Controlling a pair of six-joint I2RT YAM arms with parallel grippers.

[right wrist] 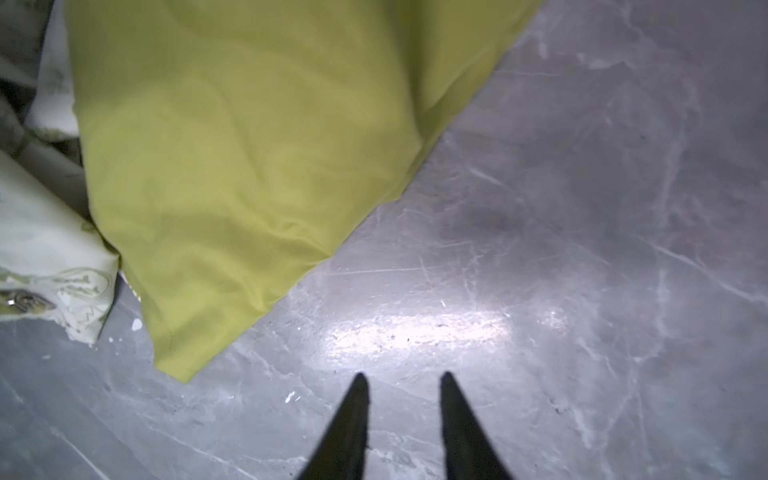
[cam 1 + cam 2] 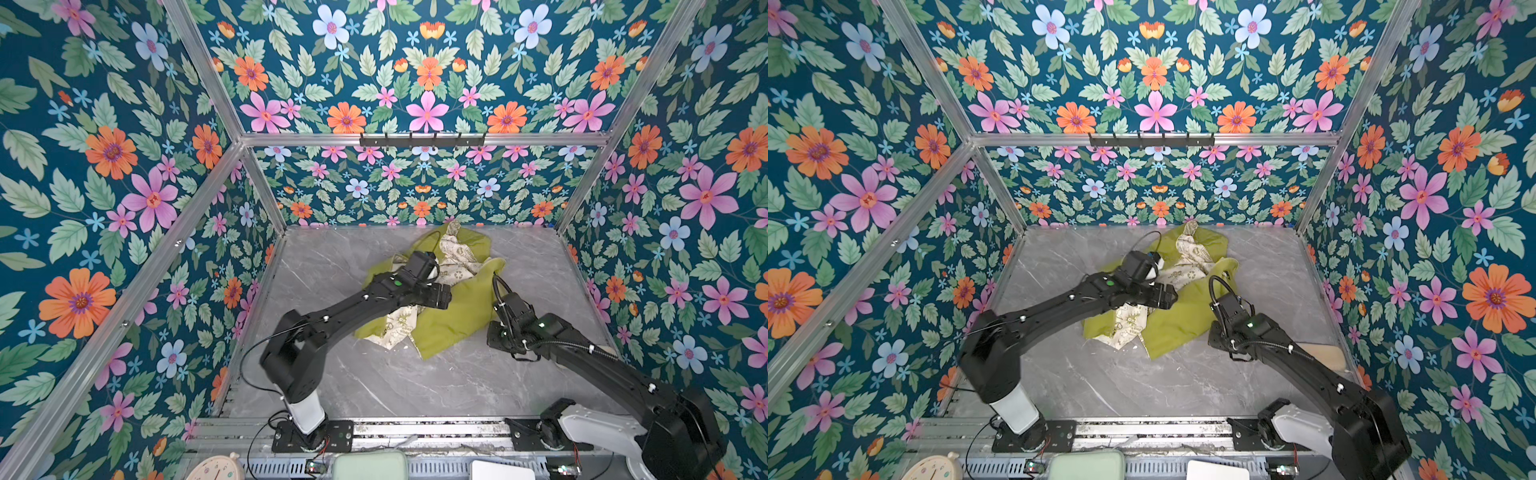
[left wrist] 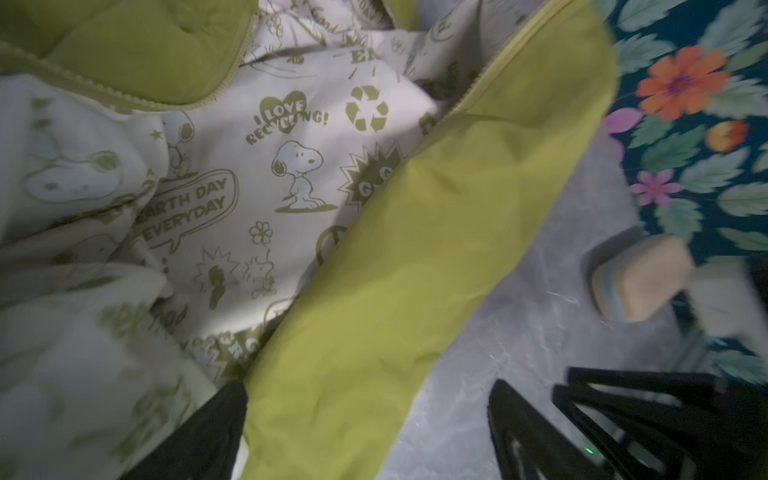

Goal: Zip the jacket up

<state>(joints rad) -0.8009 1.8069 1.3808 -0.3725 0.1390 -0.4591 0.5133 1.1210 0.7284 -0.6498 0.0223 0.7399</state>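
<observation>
The table (image 2: 374, 374) carries the jacket (image 2: 457, 320) in a rumpled heap, from centre out toward 12 o'clock in both top views. It lies open, with the lining (image 3: 291, 166) showing between green panels. The zipper (image 3: 469, 89) runs along one panel edge and its other half lies well apart. I cannot find a slider.

The left gripper (image 3: 368, 386) hangs over the heap's middle, released wide, a green flap lying between its jaws but not pinched. The right gripper (image 1: 404, 376) sits off the heap at about 4 o'clock, jaws parted over bare table, grasping nothing.

The step looks like spreading and sorting — no zipping has begun. The next move likely calls for pinching a hem corner, pulling the panels flat, and bringing the zipper ends together.
</observation>
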